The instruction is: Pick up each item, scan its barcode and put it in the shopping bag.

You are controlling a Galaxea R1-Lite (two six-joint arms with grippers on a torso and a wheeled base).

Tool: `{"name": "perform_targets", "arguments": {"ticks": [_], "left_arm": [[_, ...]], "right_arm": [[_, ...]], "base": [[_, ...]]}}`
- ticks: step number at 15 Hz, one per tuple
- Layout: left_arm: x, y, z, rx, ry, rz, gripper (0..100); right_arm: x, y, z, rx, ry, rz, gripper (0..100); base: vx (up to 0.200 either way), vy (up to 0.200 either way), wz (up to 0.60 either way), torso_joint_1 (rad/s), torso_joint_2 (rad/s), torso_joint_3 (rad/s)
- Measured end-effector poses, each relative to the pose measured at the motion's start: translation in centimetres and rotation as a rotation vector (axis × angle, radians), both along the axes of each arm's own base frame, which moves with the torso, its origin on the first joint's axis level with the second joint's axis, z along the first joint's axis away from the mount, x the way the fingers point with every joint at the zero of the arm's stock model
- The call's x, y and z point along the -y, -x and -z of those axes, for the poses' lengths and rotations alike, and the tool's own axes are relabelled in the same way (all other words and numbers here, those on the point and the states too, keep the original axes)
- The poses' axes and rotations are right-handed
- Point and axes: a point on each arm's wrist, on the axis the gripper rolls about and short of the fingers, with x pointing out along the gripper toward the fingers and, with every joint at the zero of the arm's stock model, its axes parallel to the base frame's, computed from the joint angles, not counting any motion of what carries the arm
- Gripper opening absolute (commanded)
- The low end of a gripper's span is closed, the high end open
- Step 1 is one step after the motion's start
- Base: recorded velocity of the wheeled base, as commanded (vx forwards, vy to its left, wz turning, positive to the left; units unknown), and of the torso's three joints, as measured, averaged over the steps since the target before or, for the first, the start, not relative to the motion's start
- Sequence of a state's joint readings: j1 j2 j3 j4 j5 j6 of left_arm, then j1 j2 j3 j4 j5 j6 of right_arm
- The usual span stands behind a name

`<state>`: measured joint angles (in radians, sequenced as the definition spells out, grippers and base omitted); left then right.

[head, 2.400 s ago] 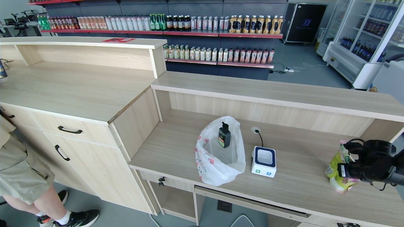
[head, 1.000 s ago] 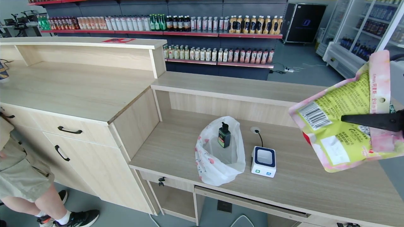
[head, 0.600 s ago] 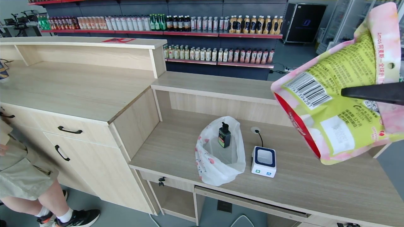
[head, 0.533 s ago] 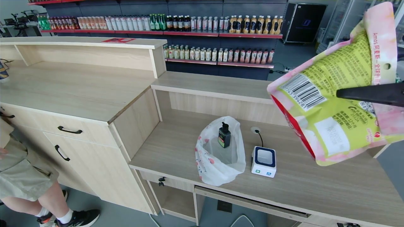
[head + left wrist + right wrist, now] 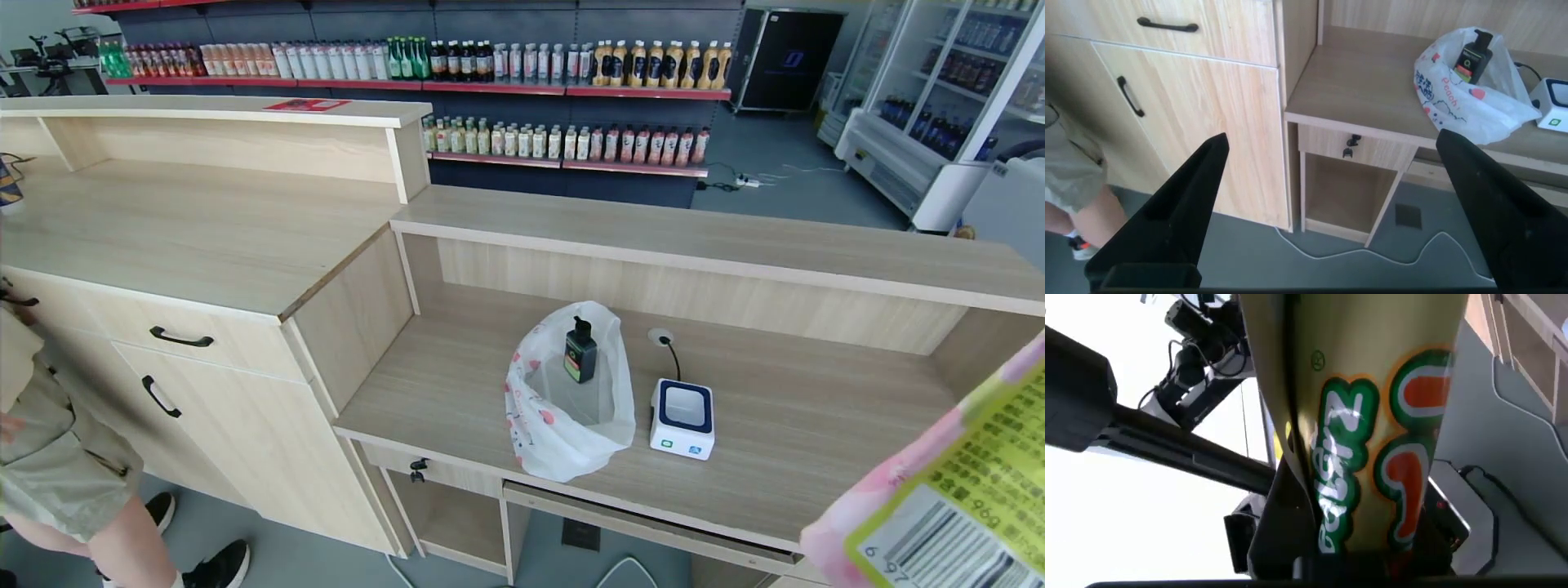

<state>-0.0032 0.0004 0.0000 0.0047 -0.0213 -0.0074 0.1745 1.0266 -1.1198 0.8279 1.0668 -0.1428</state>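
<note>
A green and pink snack pouch (image 5: 955, 506) fills the lower right corner of the head view, close to the camera, with its barcode side facing me. In the right wrist view the pouch (image 5: 1372, 433) runs lengthwise from my right gripper (image 5: 1364, 559), which is shut on it. A white shopping bag (image 5: 571, 408) stands open on the counter with a black pump bottle (image 5: 580, 353) inside. Just right of the bag sits the white barcode scanner (image 5: 682, 418). My left gripper (image 5: 1331, 212) hangs open below and left of the counter, facing the bag (image 5: 1470, 82), with nothing in it.
The wooden counter (image 5: 784, 457) has a raised ledge (image 5: 694, 237) behind it and a higher cabinet with drawers (image 5: 180, 335) to its left. A person's legs (image 5: 65, 490) stand at the far left. Drink shelves (image 5: 490, 73) line the back wall.
The pouch, held high at the right half a second ago, has dropped to the lower right corner, nearer the camera. The bag, bottle and scanner have not moved.
</note>
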Motion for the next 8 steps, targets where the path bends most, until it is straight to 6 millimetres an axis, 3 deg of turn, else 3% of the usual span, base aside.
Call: {"name": "perform_targets", "arguments": {"ticks": [2, 8], "left_arm": [[0.0, 0.0, 0.0, 0.000, 0.000, 0.000, 100], [0.0, 0.0, 0.0, 0.000, 0.000, 0.000, 100]], "right_arm": [[0.4, 1.1, -1.0, 0.010, -0.004, -0.030, 0], [0.5, 0.3, -2.1, 0.079, -0.057, -0.036, 0]], "base": [[0.000, 0.000, 0.00, 0.000, 0.00, 0.000], [0.000, 0.000, 0.00, 0.000, 0.00, 0.000]]}}
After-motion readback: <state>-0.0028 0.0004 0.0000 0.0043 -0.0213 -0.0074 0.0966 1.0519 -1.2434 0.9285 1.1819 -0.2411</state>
